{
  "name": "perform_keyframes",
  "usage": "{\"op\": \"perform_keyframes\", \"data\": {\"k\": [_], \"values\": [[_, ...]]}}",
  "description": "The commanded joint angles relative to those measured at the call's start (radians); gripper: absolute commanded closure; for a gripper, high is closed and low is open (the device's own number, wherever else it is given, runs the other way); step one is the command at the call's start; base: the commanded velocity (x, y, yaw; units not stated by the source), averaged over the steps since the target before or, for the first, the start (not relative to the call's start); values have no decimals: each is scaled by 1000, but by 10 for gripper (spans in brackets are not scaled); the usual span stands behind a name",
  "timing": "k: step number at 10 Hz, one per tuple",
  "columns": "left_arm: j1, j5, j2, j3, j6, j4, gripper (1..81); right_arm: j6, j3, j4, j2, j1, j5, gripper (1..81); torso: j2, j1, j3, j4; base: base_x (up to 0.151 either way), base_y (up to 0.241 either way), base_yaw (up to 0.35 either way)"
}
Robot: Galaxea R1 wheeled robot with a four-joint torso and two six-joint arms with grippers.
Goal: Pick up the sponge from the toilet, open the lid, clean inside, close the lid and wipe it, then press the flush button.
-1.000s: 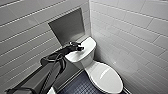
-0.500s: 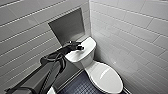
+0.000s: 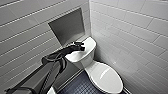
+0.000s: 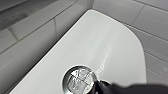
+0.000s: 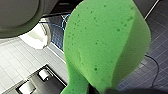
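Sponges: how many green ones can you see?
1. The sponge hangs close before the right wrist camera, over the dark tiled floor. Others could be hidden behind the toilet.

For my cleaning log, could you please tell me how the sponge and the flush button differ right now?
The sponge is bright green, matte and pitted; the flush button is round, silvery and reflective. The sponge is bent into a curve, with floor tiles behind it; the flush button sits flat in the white tank top.
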Motion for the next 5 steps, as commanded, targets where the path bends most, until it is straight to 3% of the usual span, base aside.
{"op": "perform_keyframes", "data": {"k": [1,5], "values": [[-171,19,44,44,-5,-12,811,-5,25,-21,-11,-22,-102,811,0,0,0,0,0,0,0],[-174,-44,44,4,-5,-8,811,-5,25,-21,-8,-25,-102,811,0,0,0,0,0,0,0]]}}
